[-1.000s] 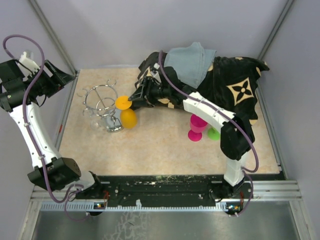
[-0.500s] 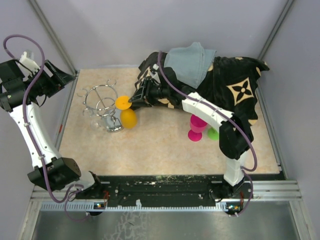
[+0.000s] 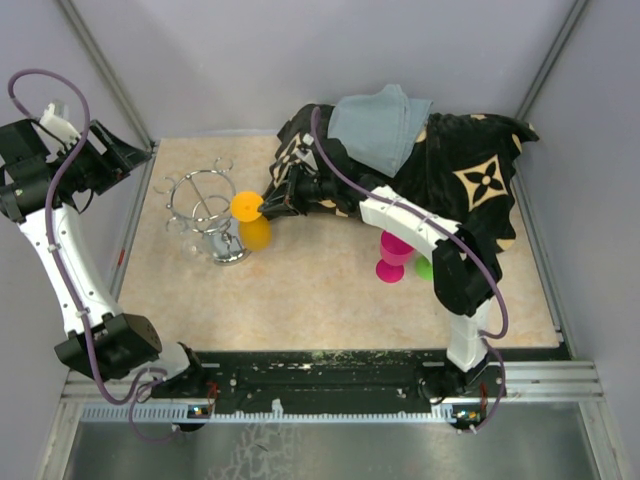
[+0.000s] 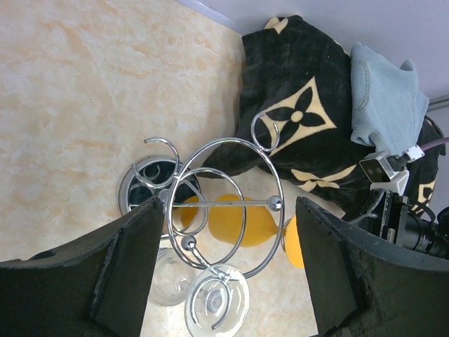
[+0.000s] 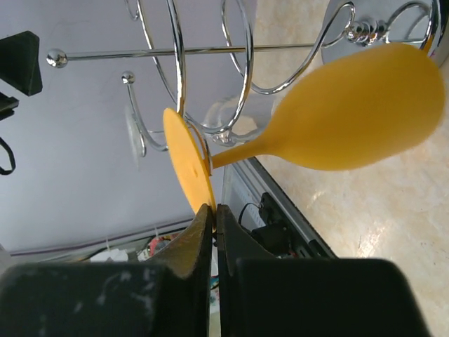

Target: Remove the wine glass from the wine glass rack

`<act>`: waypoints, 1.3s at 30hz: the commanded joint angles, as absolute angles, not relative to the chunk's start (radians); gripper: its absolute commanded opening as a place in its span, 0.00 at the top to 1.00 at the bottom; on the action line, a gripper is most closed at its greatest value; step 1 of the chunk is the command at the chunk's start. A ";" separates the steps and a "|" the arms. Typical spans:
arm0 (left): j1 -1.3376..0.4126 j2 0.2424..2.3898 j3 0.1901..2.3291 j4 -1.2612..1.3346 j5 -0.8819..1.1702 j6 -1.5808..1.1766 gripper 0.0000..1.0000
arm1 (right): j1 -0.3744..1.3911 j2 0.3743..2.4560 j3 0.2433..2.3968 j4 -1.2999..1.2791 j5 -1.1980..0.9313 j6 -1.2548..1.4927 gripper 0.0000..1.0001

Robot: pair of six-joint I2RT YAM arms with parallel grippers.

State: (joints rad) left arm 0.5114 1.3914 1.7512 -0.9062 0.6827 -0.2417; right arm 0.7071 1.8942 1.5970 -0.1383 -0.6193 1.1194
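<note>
View from above of a beige stone-patterned worktop (image 3: 320, 295) with two robot arms mounted at its near edge. A shiny wire wine glass rack (image 3: 203, 208) stands near the far left corner, its round mirror-like base (image 3: 229, 246) on the worktop and curled loops ringing a central post. A yellow wine glass (image 3: 255, 233) hangs upside down on the side of the rack that faces the middle of the worktop, its flat round foot (image 3: 245, 205) at the top and its bowl below, close to the base. In the right wrist view its stem passes through one of the wire loops. The right gripper (image 3: 266, 207) reaches in from the right, and in its wrist view the two fingers are pressed together on the rim of the yellow foot. The left gripper (image 3: 118, 160) is raised beyond the left edge of the worktop, well apart from the rack, with its fingers spread wide and nothing between them. A clear glass (image 4: 210, 302) also hangs from the rack, on the opposite side. A black blanket (image 3: 470, 180) with tan flower shapes is heaped in the far right corner, with a blue-grey cloth (image 3: 380, 125) lying on top. A pink glass (image 3: 392, 256) stands a little right of the middle of the worktop, with a small green object (image 3: 427, 267) just beside it, partly hidden by the right arm.
</note>
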 commanded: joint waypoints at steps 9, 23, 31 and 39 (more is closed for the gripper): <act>0.518 1.398 1.731 -0.901 0.726 -0.222 0.19 | 0.717 1.804 1.560 -0.089 -0.601 1.141 1.00; 0.518 1.383 1.729 -0.894 0.740 -0.218 0.19 | 0.682 1.731 1.506 -0.067 -0.570 1.180 1.00; 0.518 1.379 1.731 -0.897 0.742 -0.218 0.19 | 0.670 1.688 1.458 -0.045 -0.576 1.202 1.00; 0.518 1.403 1.821 -0.909 0.786 -0.221 0.19 | 0.612 1.505 1.421 -0.123 -0.556 1.212 1.00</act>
State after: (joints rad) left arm 0.5125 1.3983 1.7477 -0.9127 0.7361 -0.2306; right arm 0.6548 1.6646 1.3941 -0.1215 -0.5694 1.2102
